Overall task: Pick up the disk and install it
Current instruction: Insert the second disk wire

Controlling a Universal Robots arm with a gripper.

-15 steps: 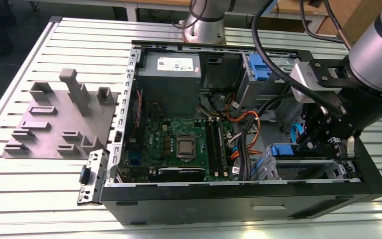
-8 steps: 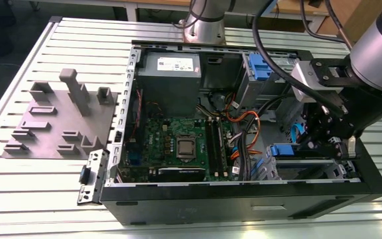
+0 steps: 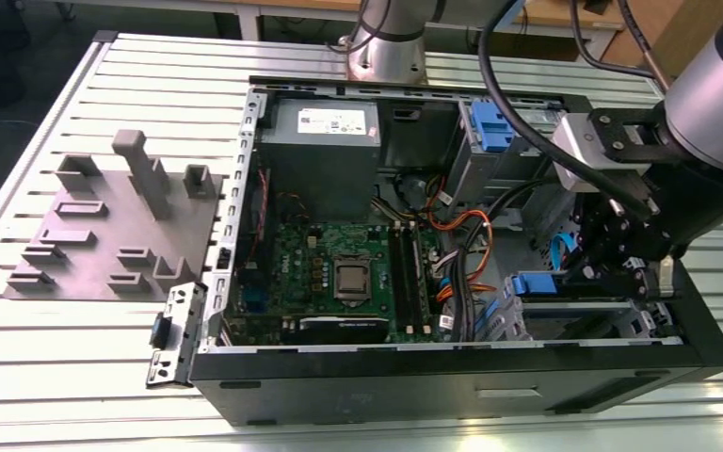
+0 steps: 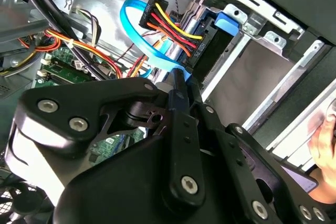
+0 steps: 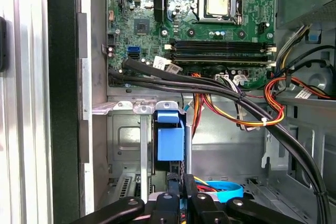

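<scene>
Blue-framed disk (image 5: pixel 170 140) sits edge-on just past the gripper (image 5: pixel 176 195) fingertips, in the metal cage (image 5: pixel 131 129) w/ its blue end sticking out. Fingers (image 4: pixel 178 103) are pressed together, nearly touching the disk's edge; can't tell if they pinch anything. One disk, one gripper. Close by the fingers, one blue flat cable (image 4: pixel 144 40) and one plug w/ red, yellow and black wires (image 4: pixel 170 22).

No print is legible from here. The white sticker (image 3: pixel 338 120) on the grey metal box (image 3: pixel 321 151) carries dark marks, too small to read.
</scene>
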